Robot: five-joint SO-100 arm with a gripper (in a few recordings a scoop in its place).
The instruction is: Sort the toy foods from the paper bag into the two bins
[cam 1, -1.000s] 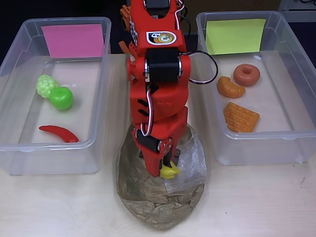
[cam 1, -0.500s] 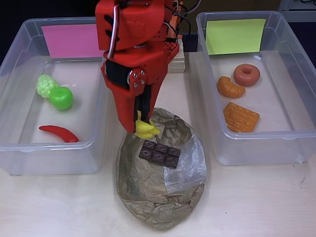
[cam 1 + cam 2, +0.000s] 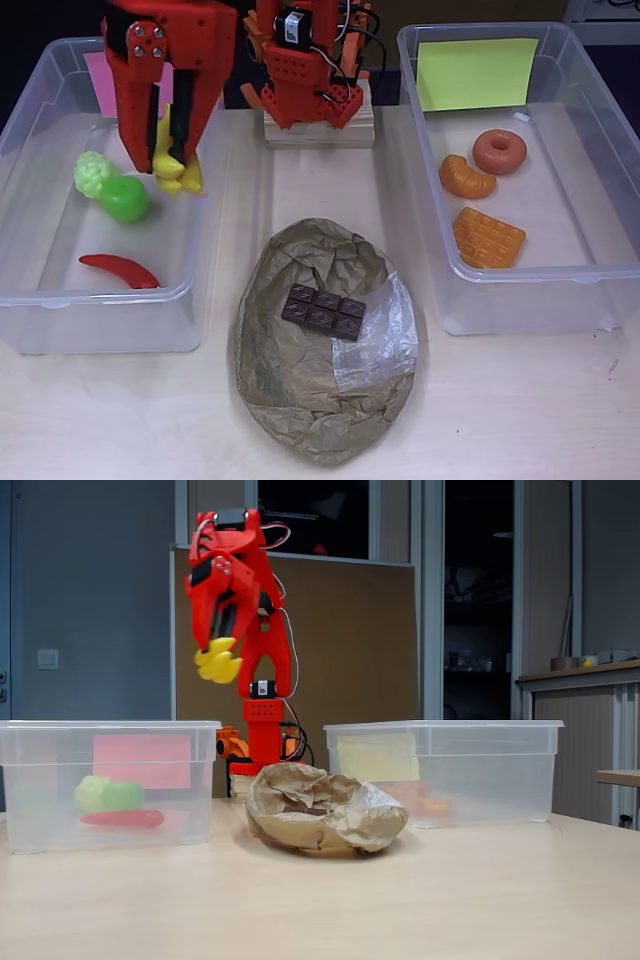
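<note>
My red gripper (image 3: 172, 165) (image 3: 216, 652) is shut on the yellow banana (image 3: 176, 170) (image 3: 218, 663) and holds it high above the pink-labelled bin (image 3: 30, 110) (image 3: 40, 780). That bin holds green grapes (image 3: 93, 172), a green apple (image 3: 124, 198) and a red chili (image 3: 120, 270). The crumpled paper bag (image 3: 300, 400) (image 3: 330, 815) lies at the table's middle with the dark chocolate bar (image 3: 323, 311) on it. In the yellow-green-labelled bin (image 3: 600, 150) (image 3: 500, 770) lie the donut (image 3: 499, 151), the croissant (image 3: 465, 178) and the waffle (image 3: 487, 237).
The arm's base (image 3: 318, 100) (image 3: 265, 735) stands between the two bins at the back of the table. Bare tabletop (image 3: 540, 410) lies in front of the bins and around the bag.
The gripper lifted the banana out of the bag and swung it left and back, from over the bag to above the pink-labelled bin. The chocolate bar became uncovered.
</note>
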